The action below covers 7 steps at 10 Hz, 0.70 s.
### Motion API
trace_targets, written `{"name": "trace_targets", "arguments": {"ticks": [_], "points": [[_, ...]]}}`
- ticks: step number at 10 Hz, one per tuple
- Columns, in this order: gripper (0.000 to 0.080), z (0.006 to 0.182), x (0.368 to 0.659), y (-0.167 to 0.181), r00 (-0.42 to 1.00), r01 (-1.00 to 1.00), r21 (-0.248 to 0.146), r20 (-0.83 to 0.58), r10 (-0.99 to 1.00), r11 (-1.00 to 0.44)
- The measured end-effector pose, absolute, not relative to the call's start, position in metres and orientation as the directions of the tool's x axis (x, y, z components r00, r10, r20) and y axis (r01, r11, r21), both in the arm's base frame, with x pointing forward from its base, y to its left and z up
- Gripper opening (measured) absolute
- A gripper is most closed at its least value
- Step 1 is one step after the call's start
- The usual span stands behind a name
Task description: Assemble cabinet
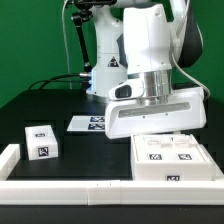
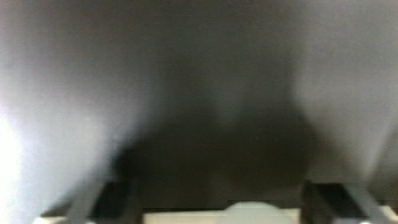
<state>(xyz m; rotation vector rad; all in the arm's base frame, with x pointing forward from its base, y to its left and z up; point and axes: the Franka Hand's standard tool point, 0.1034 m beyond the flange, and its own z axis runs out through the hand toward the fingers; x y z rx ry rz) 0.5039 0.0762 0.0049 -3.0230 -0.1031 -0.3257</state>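
Items on the black table (image 1: 55,108), each placed from the cabinet:

1. Cabinet (image 1: 141,166): a white box-shaped shell lying low on the table. It shows two black-and-white tags side by side on its upper face and a third on the face turned toward the exterior view.

2. Arm (image 1: 148,45): white, rising directly above the cabinet's far edge. The wide hand hangs just over the cabinet. From the exterior view I cannot tell whether it touches.

3. Gripper (image 2: 222,190): the wrist view is blurred and dark. Its two dark fingers (image 2: 116,200) stand spread wide apart. A pale white shape (image 2: 253,212) lies between them, touching neither. Nothing is held.

4. Small white block (image 1: 42,141): well apart from the cabinet, toward the exterior view's left. It has one tag on top and one on its near face.

5. Marker board (image 1: 88,123): lies flat beyond the cabinet, toward the exterior view's left. It is partly hidden behind the hand.

6. Border rail (image 1: 70,186): low and white, running just in front of the cabinet and turning a corner far off at the exterior view's left.

7. Green backdrop (image 1: 30,40): behind the cabinet and the arm.
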Motion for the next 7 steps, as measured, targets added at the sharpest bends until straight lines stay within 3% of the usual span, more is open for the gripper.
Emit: {"name": "trace_targets", "arguments": {"ticks": [1, 2, 4, 5, 7], "points": [[0.0304, 0.005, 0.504, 0.076, 0.975, 0.078, -0.091, 0.216, 0.057, -0.993], [0.0304, 0.005, 0.503, 0.076, 0.975, 0.08, -0.091, 0.215, 0.059, -0.993], [0.0057, 0.004, 0.499, 0.074, 0.975, 0.097, -0.085, 0.209, 0.078, -0.992], [0.0012, 0.005, 0.496, 0.072, 0.974, 0.108, -0.082, 0.208, 0.089, -0.991], [0.0004, 0.009, 0.493, 0.07, 0.973, 0.119, -0.077, 0.209, 0.101, -0.99]]}}
